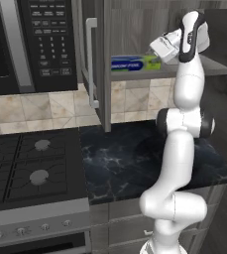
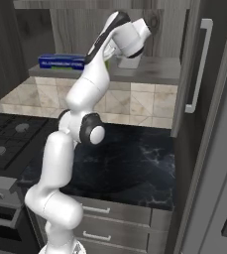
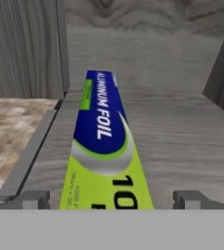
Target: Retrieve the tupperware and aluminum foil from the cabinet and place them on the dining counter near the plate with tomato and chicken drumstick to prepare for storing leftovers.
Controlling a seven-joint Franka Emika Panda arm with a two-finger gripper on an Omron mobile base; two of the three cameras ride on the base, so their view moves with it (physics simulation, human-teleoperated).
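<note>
Lengthwise, aluminum foil (image 3: 103,151) lies between the spread jaws on cabinet (image 3: 191,141) shelf.

aluminum foil (image 3: 103,146) — blue, lime end | cabinet (image 3: 182,127) — grey wood-grain | backsplash (image 1: 45,106) — beige tile

The white arm rises from its base near the counter's front edge, bends at a dark elbow joint and reaches up and away toward the far wall. The wrist is turned so the hand points leftward and slightly down. The gripper (image 3: 111,199) has its two dark finger tips (image 3: 31,199) spread wide apart.
</note>
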